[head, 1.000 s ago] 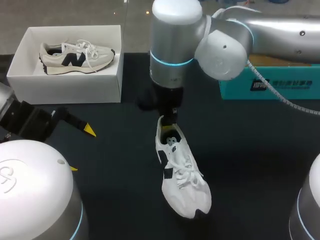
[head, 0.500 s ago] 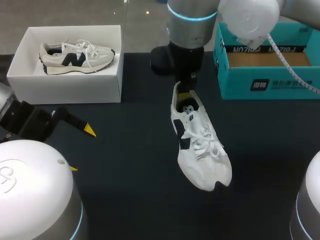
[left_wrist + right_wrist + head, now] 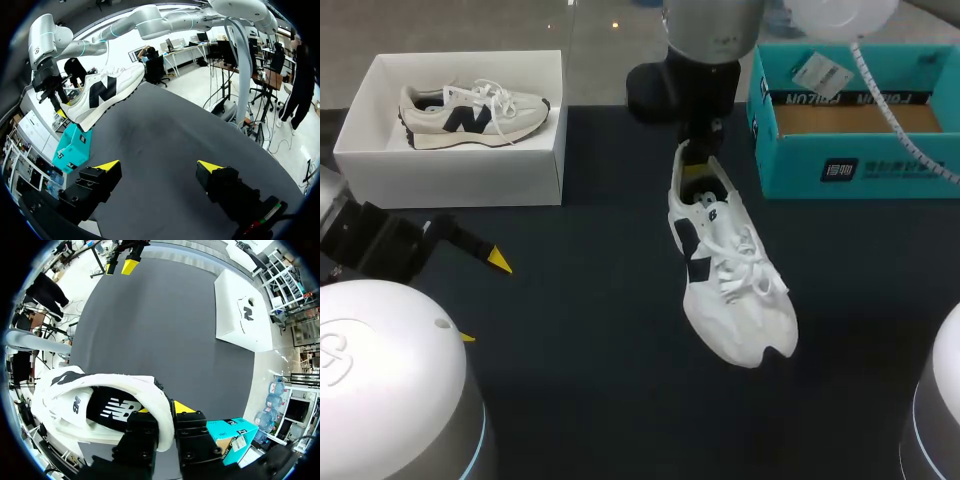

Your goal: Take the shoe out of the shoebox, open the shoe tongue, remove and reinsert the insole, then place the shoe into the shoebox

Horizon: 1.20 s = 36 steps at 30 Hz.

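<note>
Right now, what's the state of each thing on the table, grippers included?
white shoe: laced, hanging by its heel, off the table
right gripper: shut on the white shoe's heel collar
left gripper: open, holding nothing, over the table
teal box: open, no lid on it, brown inside showing
white box: open, no lid on it
second shoe: laced, sitting upright in the white box
</note>
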Motion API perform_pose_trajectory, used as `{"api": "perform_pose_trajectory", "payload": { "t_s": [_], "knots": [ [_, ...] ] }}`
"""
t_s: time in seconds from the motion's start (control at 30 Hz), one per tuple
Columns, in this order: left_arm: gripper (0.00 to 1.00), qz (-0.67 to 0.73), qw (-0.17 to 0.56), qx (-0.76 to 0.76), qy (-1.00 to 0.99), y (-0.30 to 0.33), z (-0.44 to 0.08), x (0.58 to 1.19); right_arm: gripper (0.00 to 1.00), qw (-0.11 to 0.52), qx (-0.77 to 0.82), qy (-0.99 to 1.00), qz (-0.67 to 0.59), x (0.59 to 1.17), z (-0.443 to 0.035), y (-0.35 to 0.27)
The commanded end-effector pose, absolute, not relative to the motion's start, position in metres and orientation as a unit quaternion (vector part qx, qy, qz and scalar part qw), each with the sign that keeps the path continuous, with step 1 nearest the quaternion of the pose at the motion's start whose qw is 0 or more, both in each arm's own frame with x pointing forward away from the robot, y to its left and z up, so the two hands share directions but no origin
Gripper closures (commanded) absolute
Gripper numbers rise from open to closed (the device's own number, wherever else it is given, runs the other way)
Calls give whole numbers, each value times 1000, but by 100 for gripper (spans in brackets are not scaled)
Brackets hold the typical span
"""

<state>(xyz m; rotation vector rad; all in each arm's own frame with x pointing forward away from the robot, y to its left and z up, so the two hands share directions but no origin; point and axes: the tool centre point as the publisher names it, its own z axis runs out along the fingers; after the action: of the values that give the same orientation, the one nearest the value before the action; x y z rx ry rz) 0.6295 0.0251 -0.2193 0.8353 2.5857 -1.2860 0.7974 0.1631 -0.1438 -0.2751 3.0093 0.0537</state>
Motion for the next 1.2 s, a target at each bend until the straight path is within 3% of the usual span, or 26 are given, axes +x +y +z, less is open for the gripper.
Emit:
{"api": "perform_pose_trajectory", "payload": {
  "t_s": [0.03,0.63,1.2],
  "knots": [
    [0,-425,67,277,859,25,-219,630,100,59,-91,994,18,798,-143,162],
    [0,-425,67,277,859,25,-219,630,100,59,-91,994,18,798,-143,162],
    [0,-425,67,277,859,25,-219,630,100,72,-92,993,25,855,-160,18]
  ]
}}
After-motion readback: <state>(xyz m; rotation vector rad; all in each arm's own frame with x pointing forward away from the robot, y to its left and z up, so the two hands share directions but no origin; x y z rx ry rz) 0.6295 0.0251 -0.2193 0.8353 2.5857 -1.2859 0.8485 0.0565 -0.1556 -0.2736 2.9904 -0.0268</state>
